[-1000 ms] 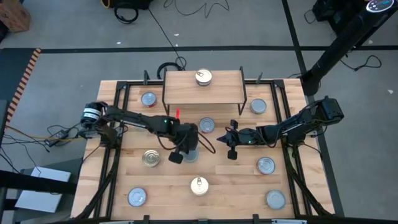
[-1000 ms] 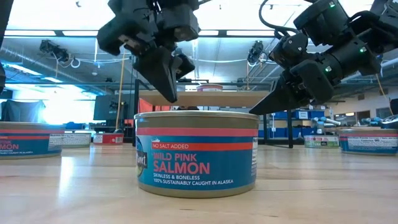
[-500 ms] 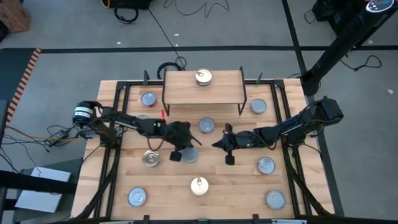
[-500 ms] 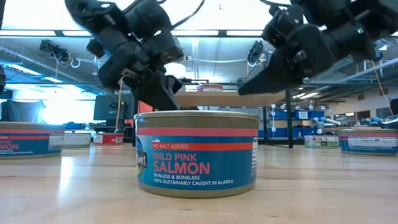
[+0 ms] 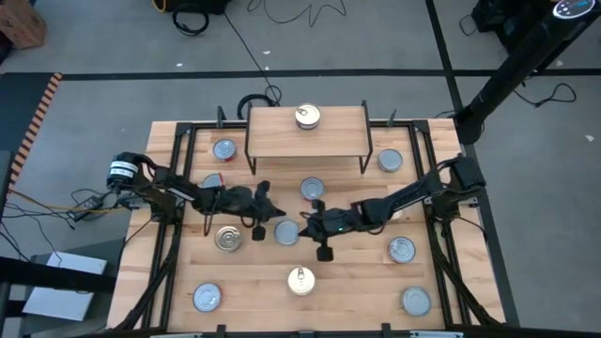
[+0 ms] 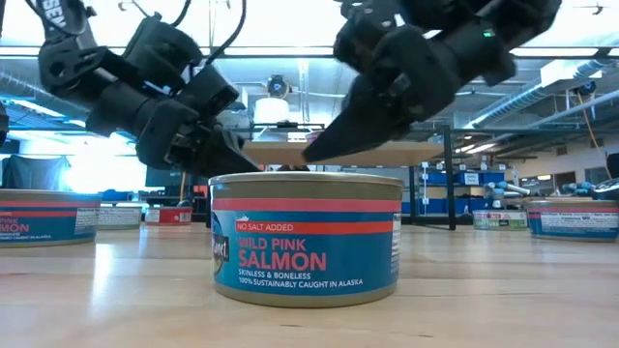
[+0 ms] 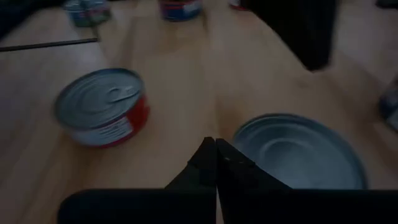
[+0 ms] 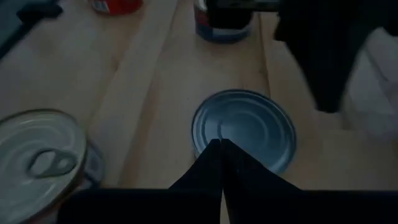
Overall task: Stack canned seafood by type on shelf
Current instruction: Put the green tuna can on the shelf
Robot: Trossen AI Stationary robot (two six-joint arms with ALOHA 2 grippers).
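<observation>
Hovering over the silver tin (image 5: 286,233) in the table's middle, on either side: left gripper (image 5: 267,208) and right gripper (image 5: 306,225), fingers pressed together, holding nothing. Sitting alone on the shelf (image 5: 333,137): one gold-top tin (image 5: 307,116).

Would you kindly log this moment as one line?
left hand: shut, empty, beside bluish round tin | right hand: shut, empty, at same tin | light-wood shelf: one gold-topped tin

A slatted wooden table (image 5: 188,272) carries scattered tins (image 5: 402,249) and a small shelf (image 5: 338,136), itself holding one tin (image 5: 307,116).
</observation>
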